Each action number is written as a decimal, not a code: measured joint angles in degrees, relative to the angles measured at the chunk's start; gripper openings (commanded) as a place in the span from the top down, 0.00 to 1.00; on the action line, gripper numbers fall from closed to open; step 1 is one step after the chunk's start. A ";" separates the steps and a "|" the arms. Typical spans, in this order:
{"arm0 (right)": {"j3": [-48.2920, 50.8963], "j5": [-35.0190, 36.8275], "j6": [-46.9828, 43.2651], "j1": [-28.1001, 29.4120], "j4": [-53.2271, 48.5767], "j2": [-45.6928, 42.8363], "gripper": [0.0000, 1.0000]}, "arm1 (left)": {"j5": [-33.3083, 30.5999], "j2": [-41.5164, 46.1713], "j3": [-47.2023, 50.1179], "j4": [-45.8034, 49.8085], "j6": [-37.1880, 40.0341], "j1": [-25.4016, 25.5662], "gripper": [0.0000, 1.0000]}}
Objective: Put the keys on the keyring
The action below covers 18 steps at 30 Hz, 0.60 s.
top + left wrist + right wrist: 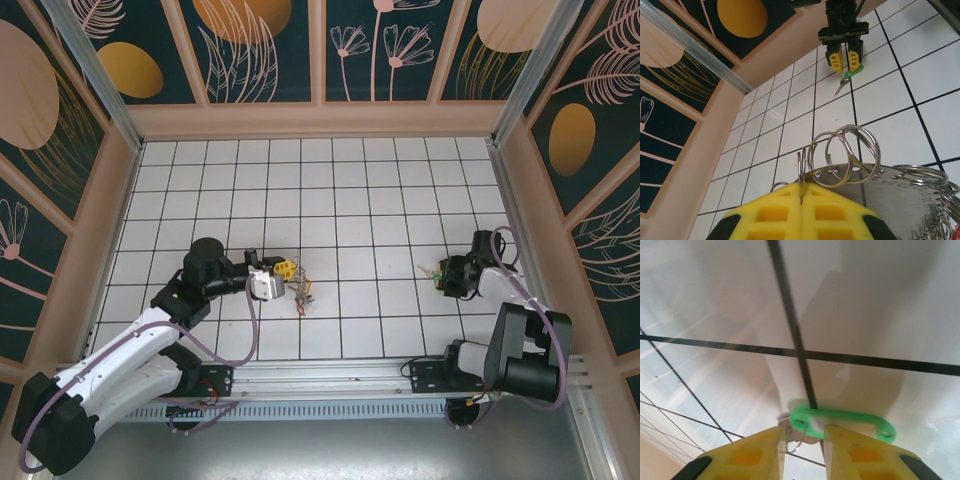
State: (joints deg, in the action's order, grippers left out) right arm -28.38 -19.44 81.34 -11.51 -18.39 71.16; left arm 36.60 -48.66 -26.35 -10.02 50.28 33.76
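The left gripper (801, 186) ends in yellow plastic fingers with square moulded recesses. They are pressed flat together on one thin steel loop of the keyring (802, 167), a bunch of shiny round wire coils fanning up beside a flat brushed metal plate (890, 197). The left wrist view separates those coils one by one. From the top camera the same bunch is a small dark tangle just right of the fingers, near the middle of the glossy white tiled floor (380, 200). Well apart to the right, the right gripper (804, 429) points down at a green-tagged key (840, 415). Its wrist view shows the tag as a smooth oblong plastic loop lying across a dark grout line, with one end and a small metal ring in the narrow gap between the fingers. They do not press on it yet. Purple cables (256, 335) loop over both arms, and floral panels (270, 50) wall the floor
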 measured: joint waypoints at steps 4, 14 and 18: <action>-1.53 0.28 0.00 0.00 -0.07 0.48 0.73 | 0.02 0.09 0.00 0.22 0.00 0.00 1.00; -1.79 0.04 1.84 0.35 0.00 1.46 0.64 | 0.22 0.20 0.00 0.39 0.00 0.00 1.00; -1.70 0.07 2.89 0.37 0.00 1.42 0.64 | 0.22 0.20 0.00 0.46 0.00 0.00 1.00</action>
State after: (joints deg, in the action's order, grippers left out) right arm -30.09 -19.38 84.23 -11.14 -18.39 72.58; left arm 36.82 -48.47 -26.35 -9.56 50.28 33.76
